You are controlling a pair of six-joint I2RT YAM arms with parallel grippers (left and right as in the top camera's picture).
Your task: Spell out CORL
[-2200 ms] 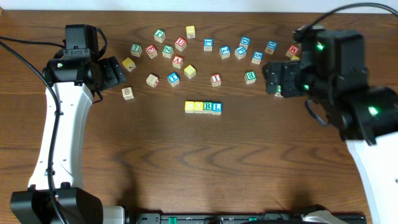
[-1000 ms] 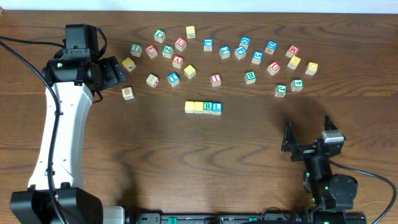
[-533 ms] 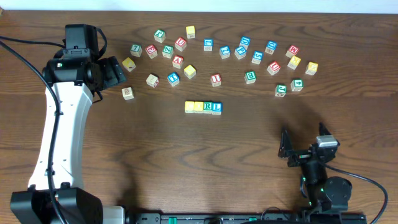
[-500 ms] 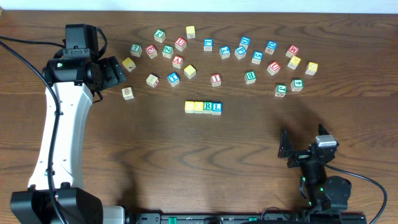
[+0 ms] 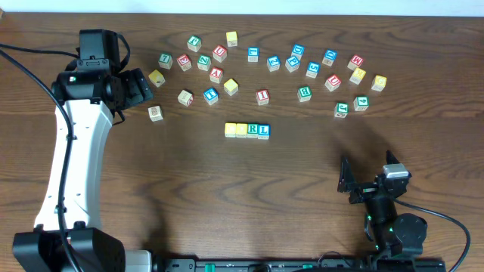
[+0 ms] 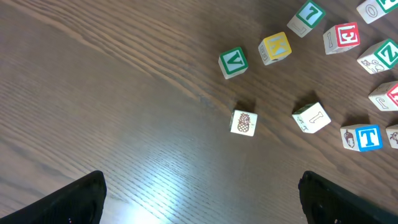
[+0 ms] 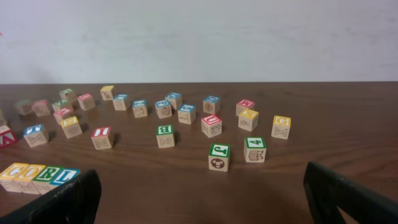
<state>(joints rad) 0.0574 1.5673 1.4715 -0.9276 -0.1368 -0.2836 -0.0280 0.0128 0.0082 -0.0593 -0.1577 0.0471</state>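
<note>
Four letter blocks stand side by side in a row (image 5: 247,130) at the table's middle; the row also shows at the lower left of the right wrist view (image 7: 38,175), reading C, O, R, L. My left gripper (image 5: 144,87) is open and empty at the upper left, above the table near a pineapple block (image 6: 243,122). My right gripper (image 5: 369,178) is open and empty, well above the table near the front right of the table, well away from the row.
Several loose letter blocks lie in an arc along the back of the table, from a green block (image 5: 165,60) at the left to a yellow one (image 5: 379,82) at the right. A green J block (image 7: 218,155) and a 4 block (image 7: 255,149) lie nearest my right gripper.
My right arm has pulled back from the far right blocks down to the front right of the table and settled there. The left arm and the blocks have not moved.
</note>
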